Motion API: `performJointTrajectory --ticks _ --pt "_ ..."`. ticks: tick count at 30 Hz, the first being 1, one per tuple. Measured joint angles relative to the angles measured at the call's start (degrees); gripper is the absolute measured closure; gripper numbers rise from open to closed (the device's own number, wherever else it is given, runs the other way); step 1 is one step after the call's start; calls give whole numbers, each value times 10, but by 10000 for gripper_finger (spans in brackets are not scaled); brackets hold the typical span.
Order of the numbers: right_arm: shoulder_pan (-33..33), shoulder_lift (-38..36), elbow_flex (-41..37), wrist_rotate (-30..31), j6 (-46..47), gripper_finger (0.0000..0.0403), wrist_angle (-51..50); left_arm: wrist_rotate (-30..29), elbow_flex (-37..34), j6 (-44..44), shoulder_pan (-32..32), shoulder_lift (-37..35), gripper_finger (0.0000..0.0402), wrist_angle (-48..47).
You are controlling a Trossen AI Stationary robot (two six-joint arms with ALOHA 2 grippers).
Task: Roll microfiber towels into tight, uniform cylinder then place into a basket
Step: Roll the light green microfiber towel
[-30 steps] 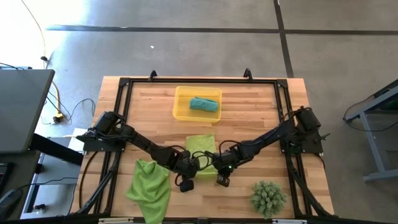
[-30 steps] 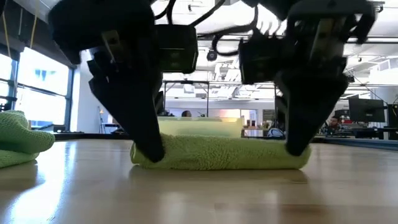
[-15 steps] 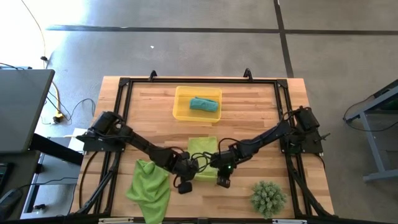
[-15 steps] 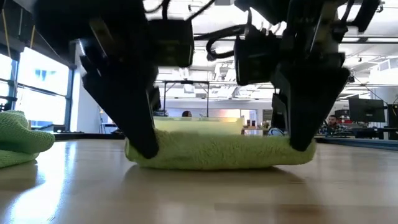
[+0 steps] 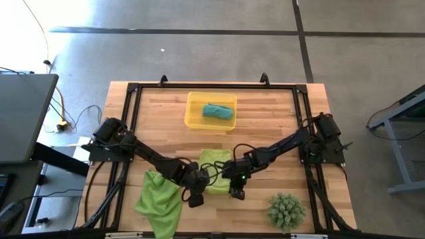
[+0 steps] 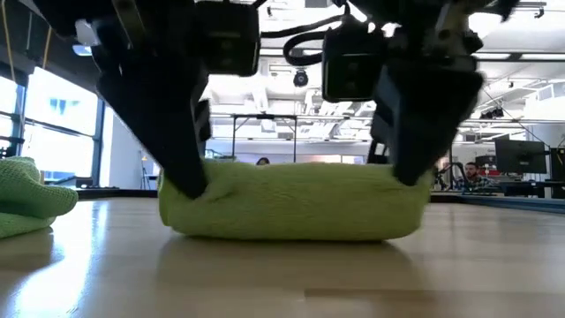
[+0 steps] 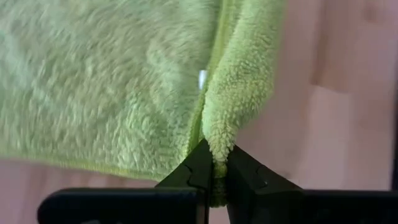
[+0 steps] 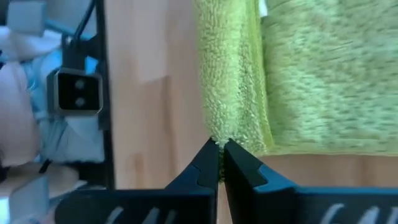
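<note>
Both pincers work the same lime-green towel point(image 5: 215, 170) near the front middle of the wooden surface point(image 5: 265, 119). We see the left pincer point(image 5: 197, 180) clamped on the towel's left end, its dark fingers point(image 7: 202, 168) closed tight on a ridge of rolled fabric in the left wrist view. We see the right pincer point(image 5: 234, 176) at the towel's right end, its fingers point(image 8: 208, 163) pressed together at the edge of the roll, nipping the fabric there.

From the low view the towel point(image 6: 291, 201) lies as a thick, partly rolled cylinder resting on the surface, with the left pincer point(image 6: 185, 177) coming down on one end and the right pincer point(image 6: 408, 168) on the other. From above, the part of the towel farther from the front edge is flat and unrolled, reaching toward the basket.

We find the second lime-green towel point(image 5: 161, 199) lying crumpled at the front left of the surface, just beside the left arm and apart from the roll; its edge shows at the side of the low view point(image 6: 31, 205). The yellow basket point(image 5: 194, 118) sits toward the back middle of the surface, well apart from both pincers, and the teal towel point(image 5: 218, 111) lies rolled inside it. A spiky green plant point(image 5: 286, 210) stands at the front right corner
</note>
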Motion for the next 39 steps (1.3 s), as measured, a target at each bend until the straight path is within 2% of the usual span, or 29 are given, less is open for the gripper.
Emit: performJointTrajectory --ticks 4,9,14,18,21,23,26,29,32,35,39 --pt "-13 3 0 45 22 402 -1 -16 0 -55 9 16 385 -35" --pt "-23 6 0 79 25 401 -13 -18 2 -69 15 27 385 -33" --pt "-23 6 1 128 -18 367 -25 -19 2 -69 15 28 385 -35" --pt "-24 5 1 121 -53 310 -41 -20 2 -67 15 29 385 -36" --pt "-27 -9 1 83 -75 269 -76 -20 2 -63 15 29 385 -37" --pt "-27 -23 1 63 -78 251 -107 -21 2 -62 15 29 385 -36" --pt "-22 -45 1 72 -78 244 -134 -22 2 -52 15 30 385 -36" --pt "-1 -57 1 108 -115 249 -110 -23 2 -47 15 30 385 -35" --pt "35 -56 1 178 -207 258 -64 -25 2 -47 15 30 385 -35" --pt "69 -38 2 257 -294 264 -27 -26 2 -47 15 30 385 -35" --pt "95 -3 1 310 -361 265 25 -26 1 -47 15 30 385 -35"
